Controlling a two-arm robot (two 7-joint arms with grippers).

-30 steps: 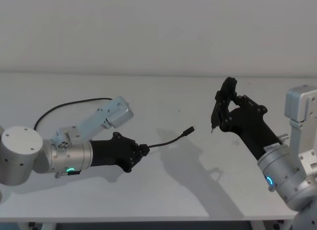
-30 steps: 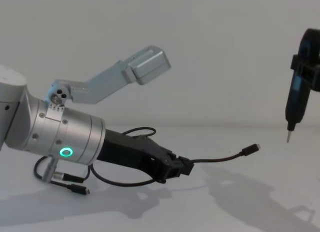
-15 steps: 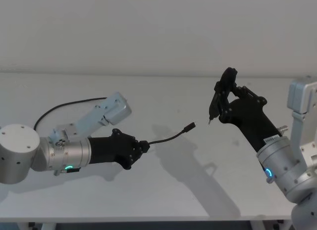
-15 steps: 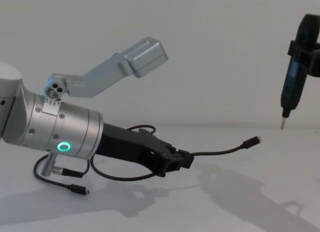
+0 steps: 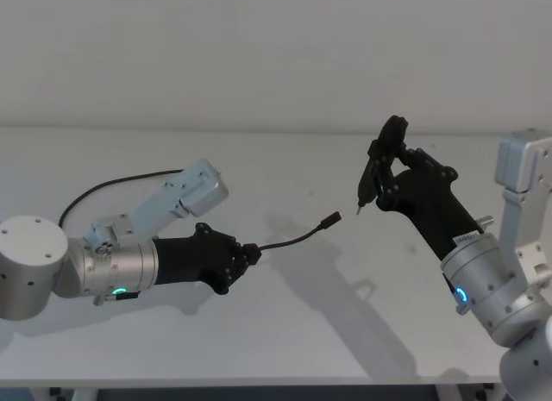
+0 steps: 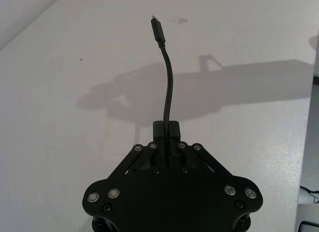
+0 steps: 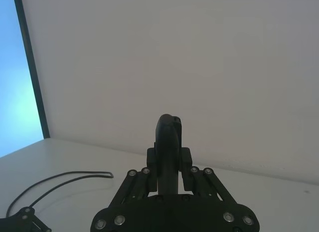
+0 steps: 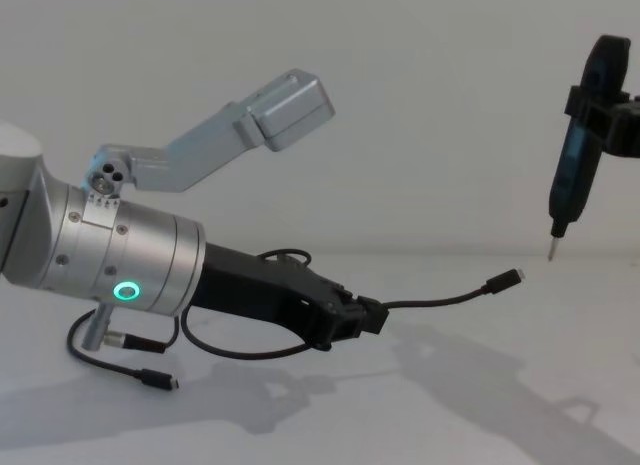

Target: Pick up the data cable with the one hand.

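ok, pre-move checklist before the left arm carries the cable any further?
1. Left gripper shut on the data cable: ok.
2. Plug end lifted off the table: ok, it hangs in the air past the fingers.
3. Plug apart from the needle-tipped tool: ok, a gap shows, but it is small.
4. Right gripper shut on that tool, raised on the right: ok.
5. Trailing cord free: cannot tell; it loops on the table beside the left arm.

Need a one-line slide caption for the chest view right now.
Left gripper holds the data cable above the table, its plug extended toward the slim tool in the right gripper.
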